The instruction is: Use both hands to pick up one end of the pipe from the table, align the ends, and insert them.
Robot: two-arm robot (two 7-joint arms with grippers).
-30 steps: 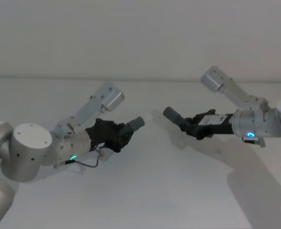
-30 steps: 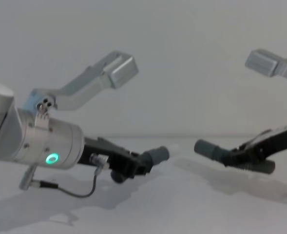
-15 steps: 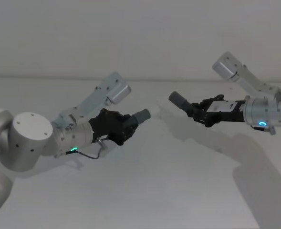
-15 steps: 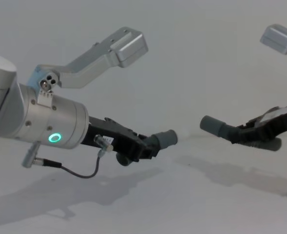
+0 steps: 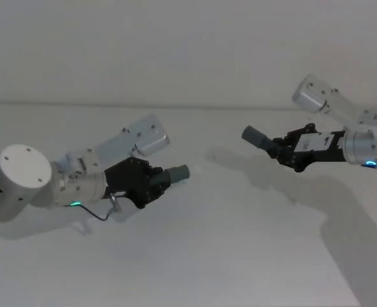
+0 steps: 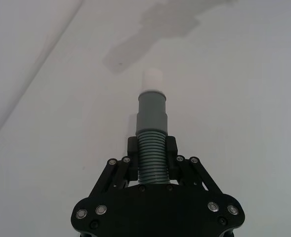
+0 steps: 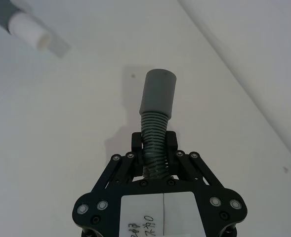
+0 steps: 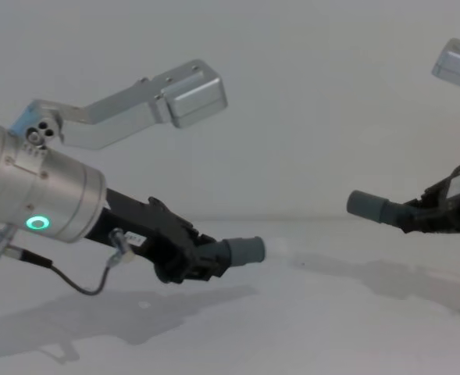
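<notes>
Grippers, two, black, two-fingered: left gripper [image 5: 157,181], left of centre in the head view; right gripper [image 5: 284,148], upper right of that frame.

Pipe, two pieces, dark grey, ribbed, one smooth cuff each.
- Left hose piece [image 6: 151,159]: clamped at the ribs between the left gripper's fingers. Its grey cuff [image 6: 151,107] bears a narrower white tip [image 6: 152,79].
- Right hose piece [image 7: 153,129]: clamped at the ribs in the right gripper. Its plain cuff [image 7: 158,94] is all grey.

The cuffs point toward each other, well apart, both raised above the white table [image 5: 226,256].
</notes>
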